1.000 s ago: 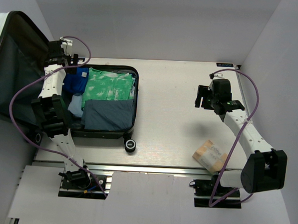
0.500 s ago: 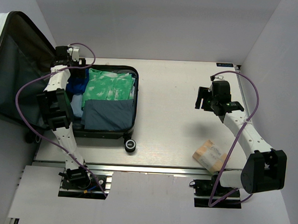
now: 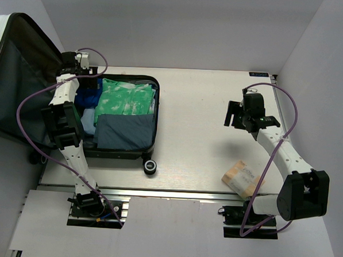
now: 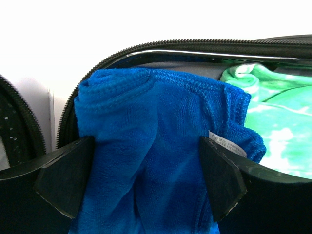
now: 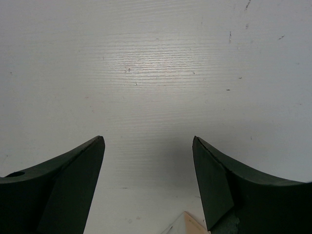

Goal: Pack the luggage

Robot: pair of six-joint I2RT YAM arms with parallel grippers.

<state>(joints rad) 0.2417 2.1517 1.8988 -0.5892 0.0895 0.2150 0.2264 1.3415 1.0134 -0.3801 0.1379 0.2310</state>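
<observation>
Within the last second the left pincer (image 4: 142,183) has sunk a little at the upper-left corner of the open black hard-shell suitcase with grey lining (image 3: 12,85), which lies at the frame's left. Its fingers now stand spread either side of a blue terry towel (image 4: 146,112), probably to tuck it in. The right pincer (image 5: 148,180) has hardly shifted; it hangs spread and empty over the pale worktop (image 3: 199,147).

We see a pale wood-grain table (image 3: 200,124), the open luggage (image 3: 16,80) lying at its left end, lid raised past the table's edge, one black wheel (image 3: 150,166) on its near side, a tan banded packet (image 3: 242,177) well apart toward the near right corner.
</observation>
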